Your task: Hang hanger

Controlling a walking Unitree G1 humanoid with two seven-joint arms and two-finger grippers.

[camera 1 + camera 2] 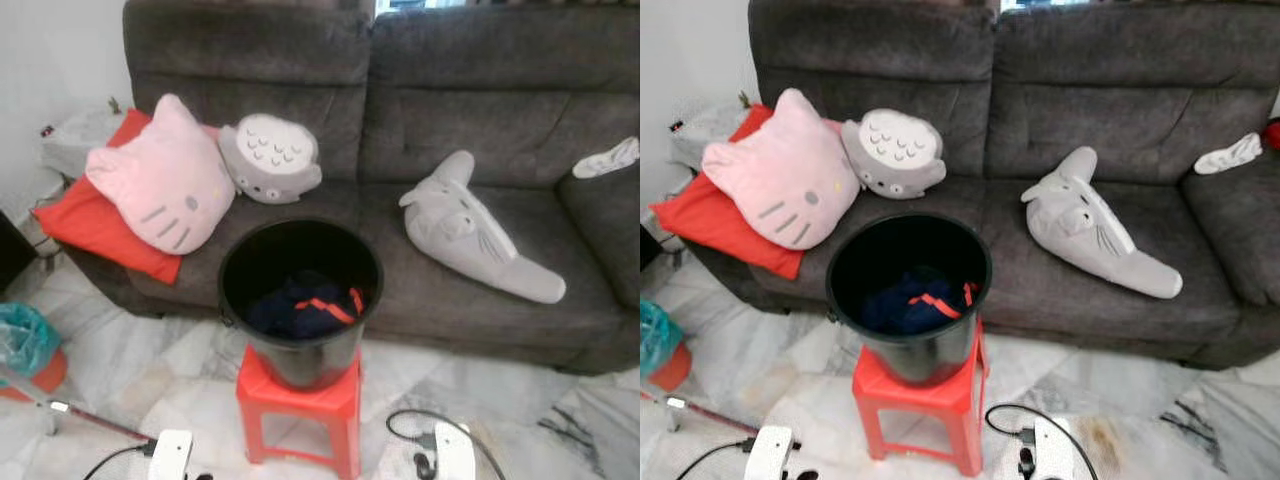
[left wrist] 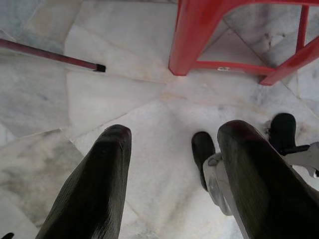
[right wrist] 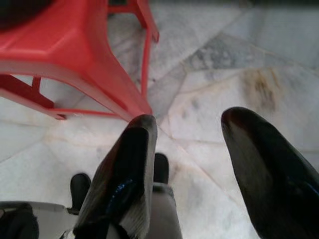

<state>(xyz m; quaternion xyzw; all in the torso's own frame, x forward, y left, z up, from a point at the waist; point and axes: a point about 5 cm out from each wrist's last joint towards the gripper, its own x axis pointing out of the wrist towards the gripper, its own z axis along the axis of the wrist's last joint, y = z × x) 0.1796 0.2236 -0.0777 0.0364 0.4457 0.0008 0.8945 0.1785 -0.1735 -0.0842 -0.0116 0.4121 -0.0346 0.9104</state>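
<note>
A dark grey fabric sofa (image 1: 400, 150) runs across the back, above a pale veined marble floor (image 2: 119, 99). In front of the sofa, a glossy round black plastic bucket (image 1: 300, 300) stands on a square red plastic stool (image 1: 300, 405). Inside the bucket, an orange plastic hanger (image 1: 335, 308) lies on crumpled navy cloth (image 1: 285, 310). Below the stool, the left gripper (image 2: 172, 144) and right gripper (image 3: 189, 134) hang over the floor, jaws wide and empty, well apart from the hanger.
</note>
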